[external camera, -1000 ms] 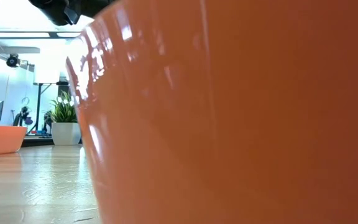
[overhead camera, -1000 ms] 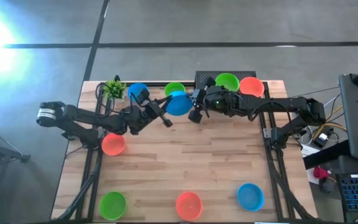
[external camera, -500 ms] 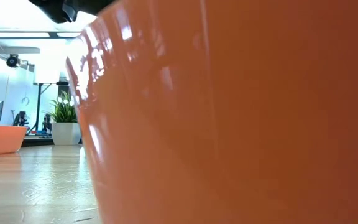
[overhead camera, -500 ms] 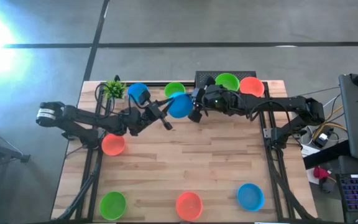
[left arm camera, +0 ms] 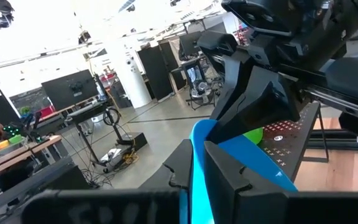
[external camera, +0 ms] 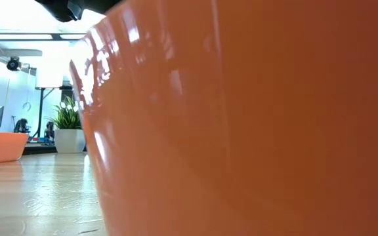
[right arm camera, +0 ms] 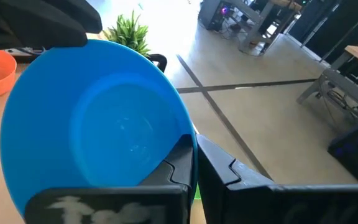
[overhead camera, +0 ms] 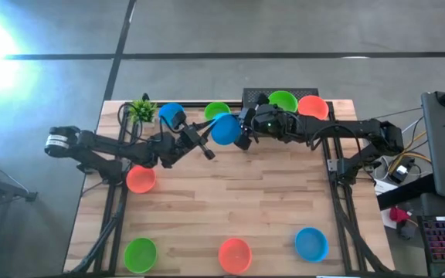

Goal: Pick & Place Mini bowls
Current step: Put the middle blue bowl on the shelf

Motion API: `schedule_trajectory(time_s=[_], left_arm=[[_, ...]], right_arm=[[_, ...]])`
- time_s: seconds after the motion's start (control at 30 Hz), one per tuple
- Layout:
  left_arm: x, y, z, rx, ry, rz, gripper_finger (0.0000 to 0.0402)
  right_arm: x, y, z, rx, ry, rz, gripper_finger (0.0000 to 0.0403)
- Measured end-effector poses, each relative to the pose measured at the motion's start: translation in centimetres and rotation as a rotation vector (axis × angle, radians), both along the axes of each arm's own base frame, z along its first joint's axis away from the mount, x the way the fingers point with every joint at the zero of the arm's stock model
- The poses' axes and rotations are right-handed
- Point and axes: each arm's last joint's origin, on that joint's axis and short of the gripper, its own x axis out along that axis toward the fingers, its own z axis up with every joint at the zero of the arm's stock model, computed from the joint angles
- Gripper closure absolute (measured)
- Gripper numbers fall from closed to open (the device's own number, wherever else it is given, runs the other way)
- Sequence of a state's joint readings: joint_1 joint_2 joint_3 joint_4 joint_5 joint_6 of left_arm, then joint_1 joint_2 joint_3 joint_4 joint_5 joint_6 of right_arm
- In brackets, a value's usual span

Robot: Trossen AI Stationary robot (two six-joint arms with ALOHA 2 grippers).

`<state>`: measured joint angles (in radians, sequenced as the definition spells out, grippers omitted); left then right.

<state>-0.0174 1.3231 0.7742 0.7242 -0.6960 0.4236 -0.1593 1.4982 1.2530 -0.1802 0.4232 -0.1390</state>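
Blue bowl [overhead camera: 224, 130] hangs in the air over the table's [overhead camera: 269, 201] 12 o'clock edge. The right end effector [right arm camera: 194, 149] pinches its rim from 2 o'clock. The left end effector [overhead camera: 205, 147] sits at the bowl's 10 o'clock, rim within it; gripping or released, I cannot tell. Risk: if both hold and pull apart, the rim could twist free and the bowl drop onto the green bowl [overhead camera: 216, 110] behind. The low view is blocked by an orange bowl [external camera: 241, 131].
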Motion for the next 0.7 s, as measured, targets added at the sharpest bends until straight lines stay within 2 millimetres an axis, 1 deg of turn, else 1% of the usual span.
schedule_trajectory(time_s=[0.47, 0.7], left_arm=[[-0.06, 0.09, -0.08, -0.016, 0.0, 0.036, 0.0369], [-0.06, 0.11, -0.17, 0.014, 0.037, 0.042, 0.0369]], right_arm=[[-0.02, 0.02, 0.07, -0.002, -0.001, 0.001, 0.0395], [-0.01, 0.04, 0.08, -0.003, -0.001, 0.002, 0.0395]])
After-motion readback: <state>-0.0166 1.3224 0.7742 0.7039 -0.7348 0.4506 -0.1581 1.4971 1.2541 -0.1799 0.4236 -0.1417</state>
